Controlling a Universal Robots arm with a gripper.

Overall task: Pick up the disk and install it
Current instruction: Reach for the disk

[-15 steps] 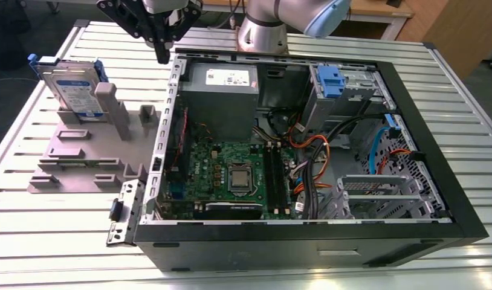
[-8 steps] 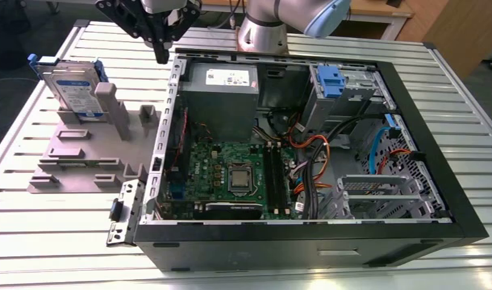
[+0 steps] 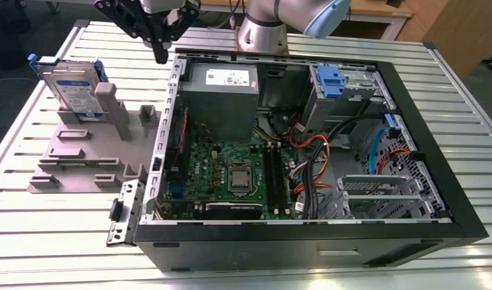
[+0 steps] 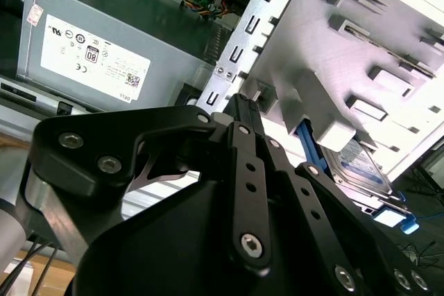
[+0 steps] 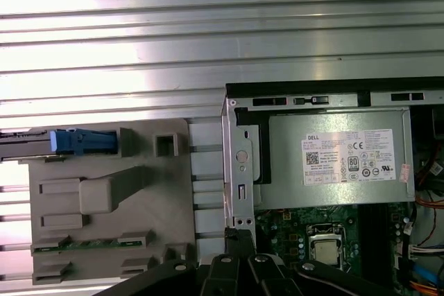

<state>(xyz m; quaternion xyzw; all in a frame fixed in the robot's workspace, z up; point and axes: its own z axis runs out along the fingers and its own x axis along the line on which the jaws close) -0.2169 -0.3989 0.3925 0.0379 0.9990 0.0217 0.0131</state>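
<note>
UR arm (image 3: 260, 33): silver-grey metal tube, rounded joint, pale blue cap (image 3: 327, 18) at its 2 o'clock in the exterior view. Matte black gripper (image 3: 161, 58), white mount (image 3: 159, 5) at its 12 o'clock. Body made of stacked flat linkage bars with rounded ends, tapering into slim fingers. Silver hex-socket screws (image 4: 252, 242) at the pivots in the second wrist view.

disk (image 3: 72, 88): silver, blue frame, wht/blue label | holder (image 3: 75, 156): grey | tool (image 3: 159, 56): blk | table (image 3: 52, 241): ribbed silver
</note>
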